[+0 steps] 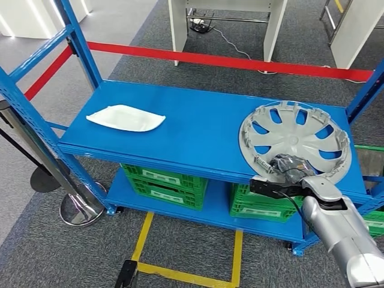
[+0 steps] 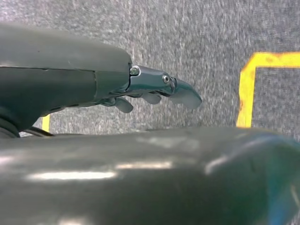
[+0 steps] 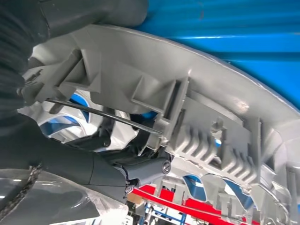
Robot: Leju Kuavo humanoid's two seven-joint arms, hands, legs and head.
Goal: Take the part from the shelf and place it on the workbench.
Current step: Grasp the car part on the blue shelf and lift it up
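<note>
Hubcap point(image 1: 296, 139): round, silver-grey moulded plastic, spoked with curved cut-outs, lying inner face up on the top deck of the shelf point(image 1: 199, 129), at about 3 o'clock in the head view, its near rim at the deck's front edge. Ribbed clips and a thin wire ring line the rim's underside in the right wrist view point(image 3: 183, 122). Right hand point(image 1: 286, 168): on a silver arm, set at the hubcap's near rim; dark fingers point(image 3: 141, 166) reach over the rim onto the inner face, thumb side hidden. Left hand point(image 2: 155, 89): hanging over the floor, slim dark fingers lying straight and close together, holding nothing. Shelf: blue painted steel, smooth flat decks, angled uprights. White tray point(image 1: 126, 117): flat, thin, leaf-shaped, at 10 o'clock on the top deck, well apart from the hubcap. Green crates point(image 1: 165, 186): slatted plastic, on the lower deck. Floor point(image 1: 54, 240): grey speckled carpet marked with yellow tape point(image 1: 185, 273). Red belt barrier point(image 1: 226, 61): stretched behind the shelf at 12 o'clock; chrome post base point(image 1: 81, 210) at 8 o'clock. White table legs point(image 1: 179, 27) beyond.
</note>
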